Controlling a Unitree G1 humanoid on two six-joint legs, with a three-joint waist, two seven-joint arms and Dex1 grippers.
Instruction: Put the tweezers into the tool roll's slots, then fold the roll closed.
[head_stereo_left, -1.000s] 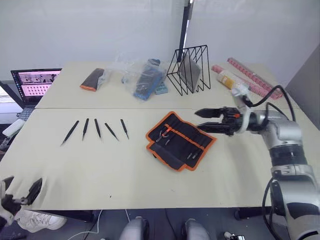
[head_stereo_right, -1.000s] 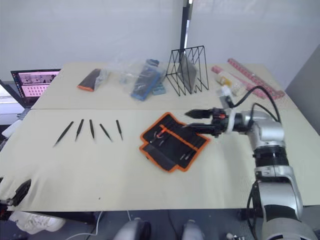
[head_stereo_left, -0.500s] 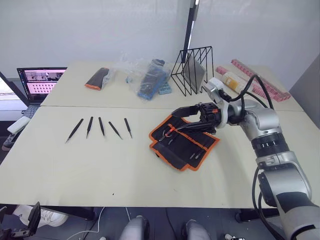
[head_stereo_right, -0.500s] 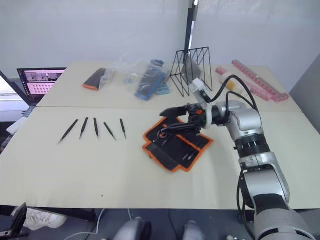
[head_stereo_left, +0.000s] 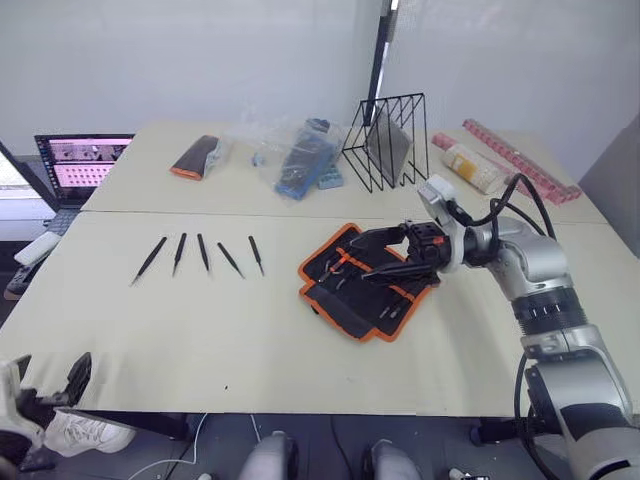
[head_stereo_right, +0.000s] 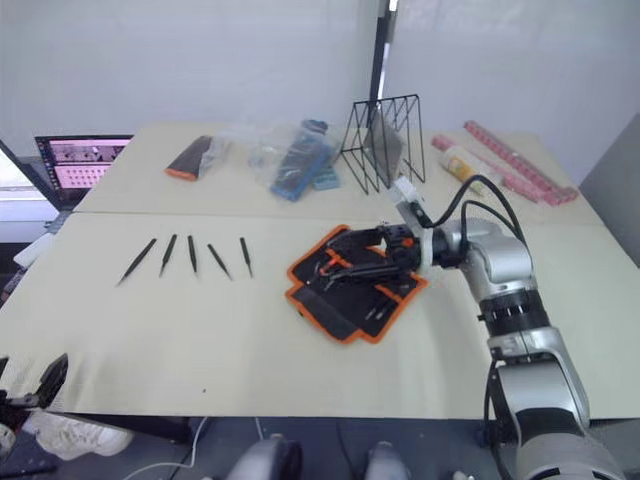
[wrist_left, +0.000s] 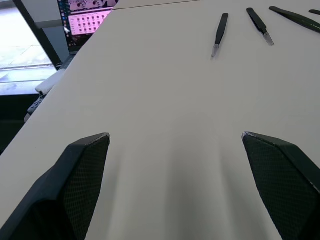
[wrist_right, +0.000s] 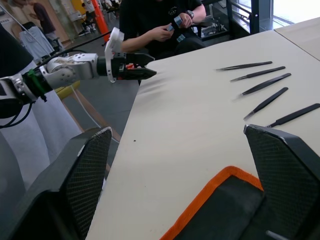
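Bench (head_stereo_left: 300, 340): pale, two tops butted together, a white wall behind.
Tweezers (head_stereo_left: 203, 254): five in a loose row left of centre, well apart from the roll, none slotted yet.
Tool roll (head_stereo_left: 362, 281): unfolded near the middle, slots up, apparently ready for loading.
Right tool (head_stereo_left: 385, 258): released, fingers spread over the roll.
Left tool (head_stereo_left: 45, 372): released, at the near left edge.
Wire rack (head_stereo_left: 385, 140): far edge, holding a grey slab.

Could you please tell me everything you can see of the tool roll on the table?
The tool roll is black fabric with orange edge trim and orange stitching inside. It lies unrolled and flat on the table, set at a slant, to the robot's right of the five tweezers, none of which are in it. A few small items sit in its slots. The right gripper, fingers open, is over its far part.
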